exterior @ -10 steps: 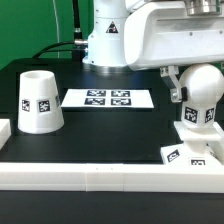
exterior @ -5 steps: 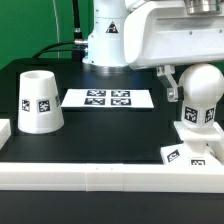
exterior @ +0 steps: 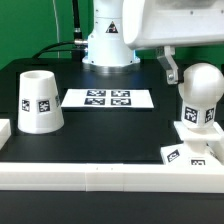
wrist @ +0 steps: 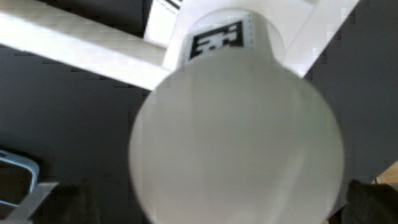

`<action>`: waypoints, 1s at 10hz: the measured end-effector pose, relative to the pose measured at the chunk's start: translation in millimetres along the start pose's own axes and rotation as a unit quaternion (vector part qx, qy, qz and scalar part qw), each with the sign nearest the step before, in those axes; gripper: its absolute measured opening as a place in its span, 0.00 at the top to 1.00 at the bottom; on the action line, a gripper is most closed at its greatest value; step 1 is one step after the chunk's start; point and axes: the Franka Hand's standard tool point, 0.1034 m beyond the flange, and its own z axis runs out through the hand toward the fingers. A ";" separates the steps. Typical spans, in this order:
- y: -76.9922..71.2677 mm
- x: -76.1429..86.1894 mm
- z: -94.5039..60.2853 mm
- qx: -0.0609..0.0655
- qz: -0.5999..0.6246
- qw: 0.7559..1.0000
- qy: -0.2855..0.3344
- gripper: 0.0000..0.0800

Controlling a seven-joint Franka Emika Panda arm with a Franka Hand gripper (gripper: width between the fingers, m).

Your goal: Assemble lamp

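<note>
The white ball-shaped bulb stands upright on the low sloped base at the exterior view's right, its tagged neck down. My gripper hovers at the bulb's upper half, and the jaws stand apart. One finger hangs free beside the bulb without touching it; the other is hidden. In the wrist view the bulb fills the picture from above. The tapered shade stands on the black table at the exterior view's left, far from the gripper.
The marker board lies flat at the table's middle back. A long white border rail runs along the front edge, with a short rail piece at the left. The arm's white pedestal stands behind the board.
My gripper has risen a little beside the bulb. The finger has come away from the bulb. The bulb stays on the base.
</note>
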 end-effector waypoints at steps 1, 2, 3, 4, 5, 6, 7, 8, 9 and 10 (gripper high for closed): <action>-1.7 -1.4 0.4 0.004 -0.001 1.000 -0.011 0.13; -1.1 -0.7 0.1 0.003 0.000 1.000 -0.009 0.13; -3.7 -5.2 2.2 0.010 0.000 1.000 -0.029 0.13; -6.6 -8.6 4.6 0.021 0.000 0.998 -0.063 0.13; -9.2 -8.9 5.2 0.032 -0.002 0.995 -0.099 0.13; -9.9 -8.8 6.7 0.040 -0.006 0.991 -0.128 0.13; -10.7 -10.6 9.6 0.048 -0.006 0.987 -0.151 0.13; -13.0 -14.7 9.7 0.058 -0.009 0.980 -0.188 0.13; -11.0 -11.4 11.8 0.060 -0.013 0.979 -0.195 0.13; -6.9 -12.3 14.1 0.059 -0.015 0.980 -0.190 0.13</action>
